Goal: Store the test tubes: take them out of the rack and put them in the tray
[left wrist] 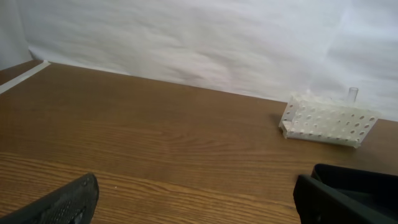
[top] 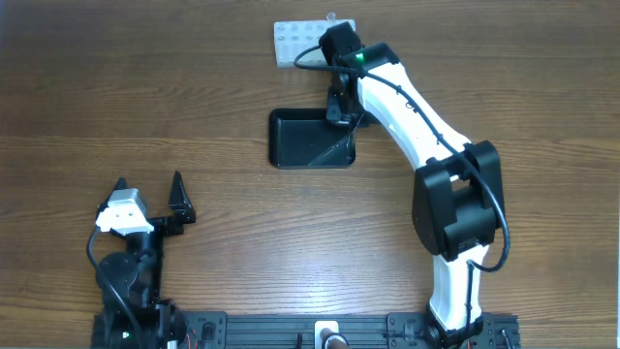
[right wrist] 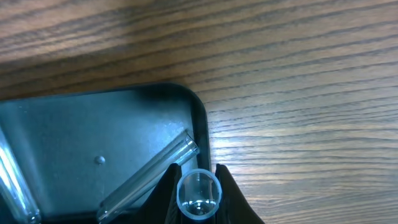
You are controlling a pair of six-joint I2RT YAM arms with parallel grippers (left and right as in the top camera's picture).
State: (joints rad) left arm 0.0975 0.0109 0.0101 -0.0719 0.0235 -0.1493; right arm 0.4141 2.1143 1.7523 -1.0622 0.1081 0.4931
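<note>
Right wrist view: right gripper (right wrist: 198, 182) pinches a test tube (right wrist: 199, 194) at the tray (right wrist: 62, 124) holding two tubes (right wrist: 149, 177); one tube (left wrist: 353, 93) in the rack (left wrist: 326, 121), left gripper (top: 148, 182) splayed.

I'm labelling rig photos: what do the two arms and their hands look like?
The right arm has white links, black joints, a black cable and a green light near the black right hand. The left arm is black with a white wrist block; the left hand has two black pointed fingers.

Four clear cylindrical test tubes (right wrist: 149, 177) in all, one white perforated plastic rack (top: 300, 41), one black rectangular shallow tray (top: 291, 145).
</note>
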